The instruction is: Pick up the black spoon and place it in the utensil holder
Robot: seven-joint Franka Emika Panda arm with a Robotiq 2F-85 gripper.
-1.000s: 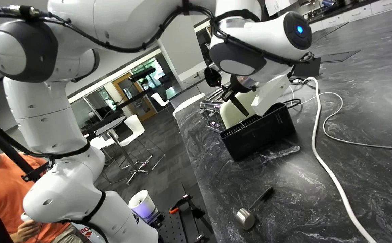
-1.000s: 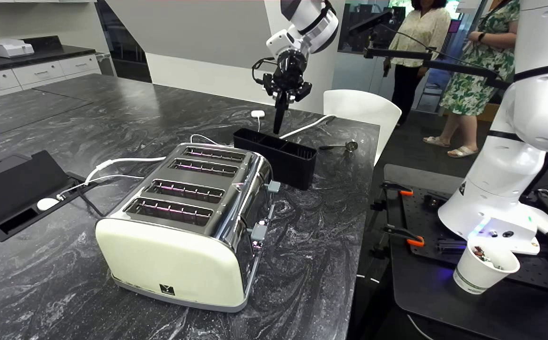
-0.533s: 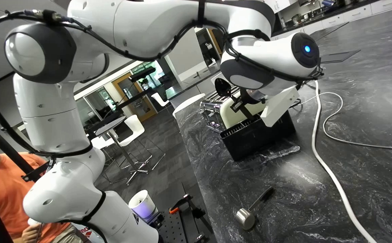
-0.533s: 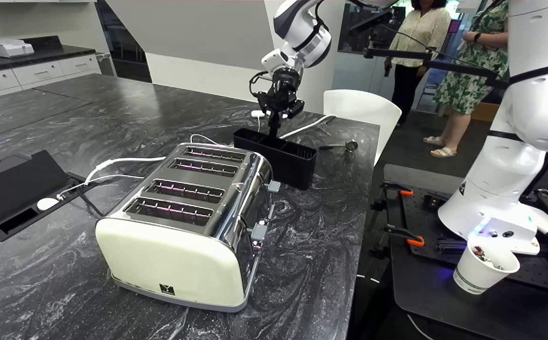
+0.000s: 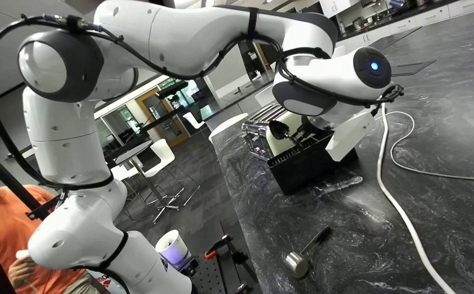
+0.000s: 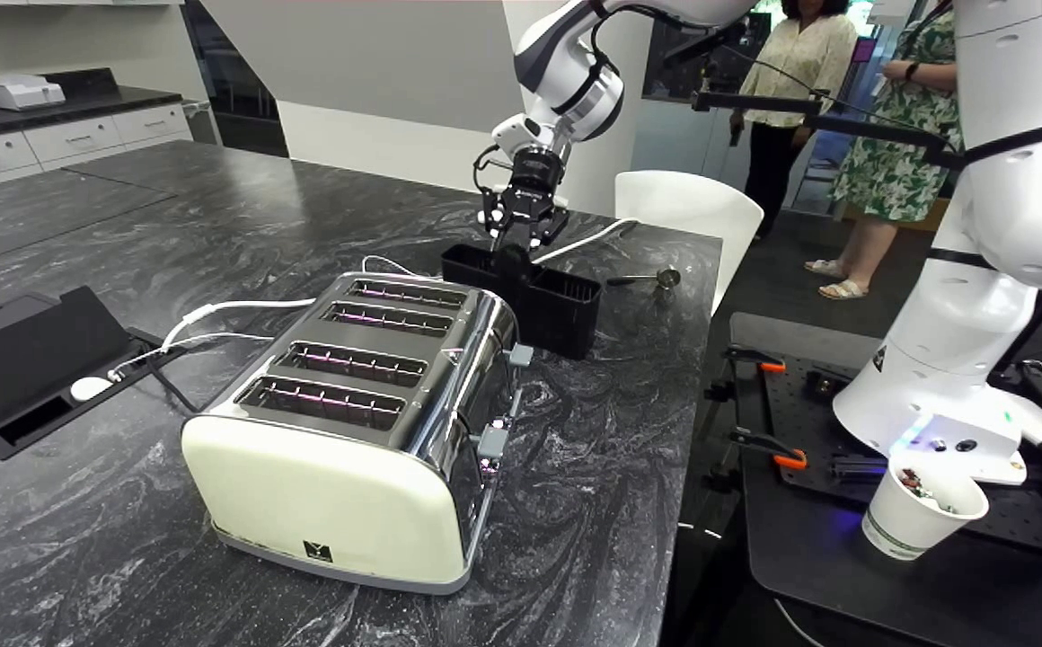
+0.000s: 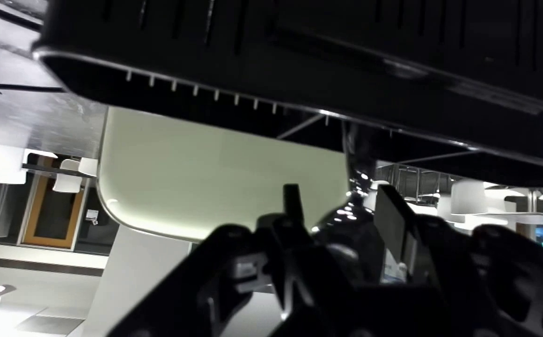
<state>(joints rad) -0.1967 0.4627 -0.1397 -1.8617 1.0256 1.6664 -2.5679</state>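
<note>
Blk spoon point(image 5: 279, 129) seen tilted, bowl-up, handle in mid. compt. of utensil holder point(image 5: 310, 172). Fingers of gripper point(image 7: 339, 199) spread apart; contact w/ spoon can't be told.

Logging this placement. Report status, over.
Black-and-grey fingers open. Glossy black round-bowled spoon handle-down in black rectangular utensil holder. Cream-and-chrome slotted toaster nearby, apparently not blocking.
</note>
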